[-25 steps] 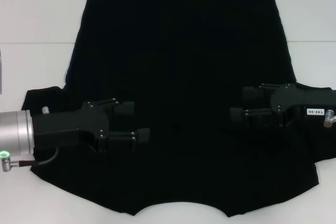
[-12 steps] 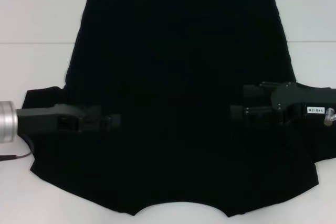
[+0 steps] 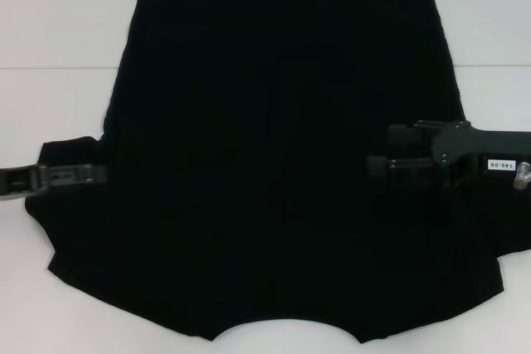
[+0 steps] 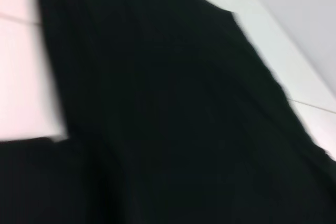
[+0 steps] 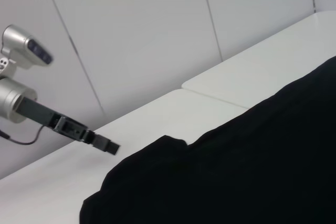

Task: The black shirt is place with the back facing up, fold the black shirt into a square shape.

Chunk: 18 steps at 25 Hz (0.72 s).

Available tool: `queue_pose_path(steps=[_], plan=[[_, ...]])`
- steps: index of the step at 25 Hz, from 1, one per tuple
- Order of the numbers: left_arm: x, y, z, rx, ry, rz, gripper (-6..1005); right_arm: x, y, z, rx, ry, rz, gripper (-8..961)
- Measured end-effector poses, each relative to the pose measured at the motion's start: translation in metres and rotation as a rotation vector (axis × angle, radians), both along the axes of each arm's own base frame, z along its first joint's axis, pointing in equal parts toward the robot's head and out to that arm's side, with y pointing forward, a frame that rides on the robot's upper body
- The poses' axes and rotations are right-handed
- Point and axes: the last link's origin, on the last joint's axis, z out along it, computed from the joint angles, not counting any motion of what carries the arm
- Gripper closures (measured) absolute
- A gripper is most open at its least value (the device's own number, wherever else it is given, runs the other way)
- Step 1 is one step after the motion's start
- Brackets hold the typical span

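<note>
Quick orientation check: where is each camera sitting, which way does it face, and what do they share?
Head view: above, facing forward and down at the large plain black cloth shirt on the white table; left pincer and right pincer show.
Left wrist view: close over the shirt; no pincer shows.
Right wrist view: low, facing across the shirt toward the left pincer.
Shared: all show shirt and table.

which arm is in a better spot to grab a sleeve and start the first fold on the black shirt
Probably the left. Its end effector sits right at the edge of the black shirt, beside the left sleeve. The right end effector hangs over the shirt's body, inside the right sleeve, so it would have to back out first.
</note>
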Motion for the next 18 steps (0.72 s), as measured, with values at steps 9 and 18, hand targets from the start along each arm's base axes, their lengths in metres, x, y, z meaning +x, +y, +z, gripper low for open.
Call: queue_pose_path(steps=[9, 18], plan=[[-0.031, -0.012, 0.012, -0.004, 0.086, 0.207, 112, 0.005, 0.001, 0.006, 0.032, 0.013, -0.020, 22], [-0.035, -0.008, -0.001, -0.051, 0.124, 0.237, 112, 0.007, 0.001, 0.009, 0.042, 0.015, -0.026, 23]])
